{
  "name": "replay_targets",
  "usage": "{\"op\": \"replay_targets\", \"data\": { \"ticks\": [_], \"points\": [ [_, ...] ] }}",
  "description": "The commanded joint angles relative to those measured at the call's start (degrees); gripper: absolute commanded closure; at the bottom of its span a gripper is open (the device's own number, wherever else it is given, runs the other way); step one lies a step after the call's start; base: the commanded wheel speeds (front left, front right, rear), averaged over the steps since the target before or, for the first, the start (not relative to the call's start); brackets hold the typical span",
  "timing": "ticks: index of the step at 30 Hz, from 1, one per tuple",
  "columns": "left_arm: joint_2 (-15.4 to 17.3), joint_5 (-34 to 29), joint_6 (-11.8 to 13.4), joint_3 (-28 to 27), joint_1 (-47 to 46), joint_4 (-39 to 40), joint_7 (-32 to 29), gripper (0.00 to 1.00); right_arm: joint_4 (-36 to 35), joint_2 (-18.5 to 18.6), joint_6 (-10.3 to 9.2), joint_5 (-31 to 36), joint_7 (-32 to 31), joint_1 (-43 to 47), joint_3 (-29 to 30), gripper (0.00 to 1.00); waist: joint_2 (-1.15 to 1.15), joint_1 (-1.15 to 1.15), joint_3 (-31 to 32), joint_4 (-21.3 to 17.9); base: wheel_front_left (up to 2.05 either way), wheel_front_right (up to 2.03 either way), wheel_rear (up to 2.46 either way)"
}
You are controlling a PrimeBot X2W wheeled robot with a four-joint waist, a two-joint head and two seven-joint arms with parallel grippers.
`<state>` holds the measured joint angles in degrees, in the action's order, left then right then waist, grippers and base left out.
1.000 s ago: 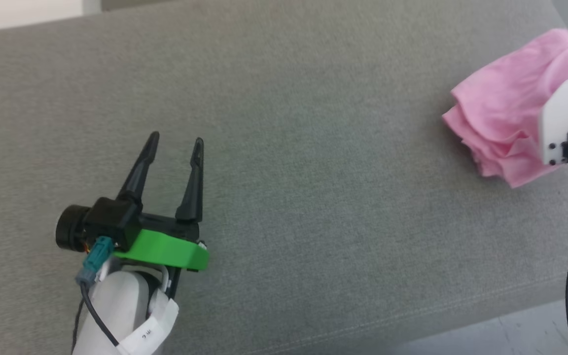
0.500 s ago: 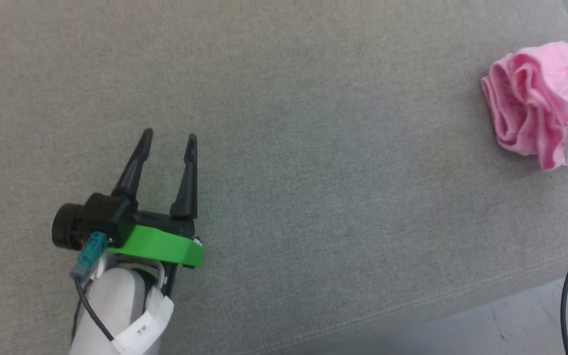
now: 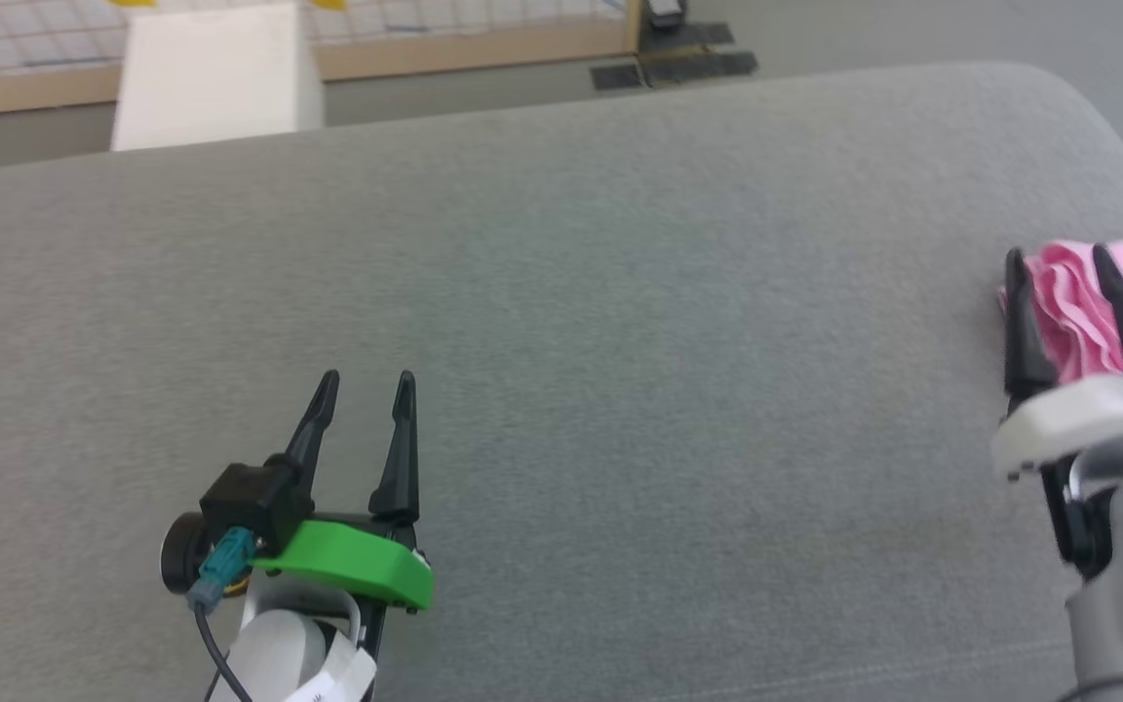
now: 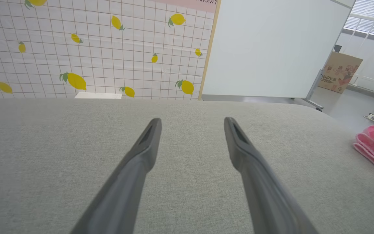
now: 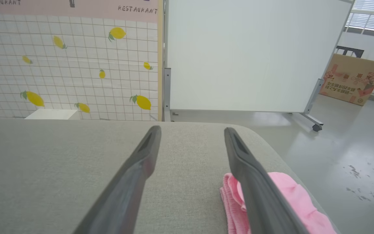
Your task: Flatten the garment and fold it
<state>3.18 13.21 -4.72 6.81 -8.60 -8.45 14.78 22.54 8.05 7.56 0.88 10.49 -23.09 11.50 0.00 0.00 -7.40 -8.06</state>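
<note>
Head view: left gripper (image 3: 367,377) spread wide, empty, near the front edge of the cushion (image 3: 620,292); right gripper (image 3: 1056,256) equally wide, gripping nothing, over the bunched garment (image 3: 1066,317) at the right edge. Left wrist view: garment well apart. Right wrist view: a finger nudge could push it off

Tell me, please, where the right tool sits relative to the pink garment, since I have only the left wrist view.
Observer: In the head view the right tool is at the garment, near the gray cushion's right end.
Operator: Is it gripping the fabric?
Observer: No. The right wrist view shows it wide open, the garment mostly under its right-hand finger; contact I cannot tell.
Operator: How near the edge is the garment?
Observer: Right at the cushion's rounded edge, with floor just beyond.
</note>
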Motion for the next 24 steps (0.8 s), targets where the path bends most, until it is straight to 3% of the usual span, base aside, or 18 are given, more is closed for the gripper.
{"op": "replay_targets", "data": {
  "ticks": [1, 6, 12, 24],
  "points": [
    [-0.16, 0.45, 0.42, -0.05, 0.94, -0.19, 0.22, 0.0, -2.98, -0.19, -0.08, -1.46, 0.49, 2.98, -1.02, 0.0, 0.0, 0.0, 5.23, 5.76, 0.0, 0.0, 0.0],
    [-0.25, 0.67, 1.03, -0.41, 2.46, -0.76, 0.22, 0.0, -12.94, -1.36, -0.08, -2.87, 0.75, 12.66, -3.21, 0.0, 0.0, 0.0, 6.78, 8.72, 0.0, 0.0, 0.0],
    [-0.28, 0.79, 1.29, -0.95, 3.65, -1.03, 0.22, 0.0, -19.6, -3.56, -0.08, -2.19, 1.77, 19.94, -2.07, 0.0, 0.0, 0.0, 7.53, 11.72, 0.0, 0.0, 0.0],
    [-0.3, 1.91, 1.64, 0.07, 5.37, -1.13, 0.22, 0.0, -22.68, -5.15, -0.08, -4.47, 3.34, 27.98, 0.68, 0.0, 0.0, 0.0, 8.32, 13.72, 0.0, 0.0, 0.0]
  ]
}}
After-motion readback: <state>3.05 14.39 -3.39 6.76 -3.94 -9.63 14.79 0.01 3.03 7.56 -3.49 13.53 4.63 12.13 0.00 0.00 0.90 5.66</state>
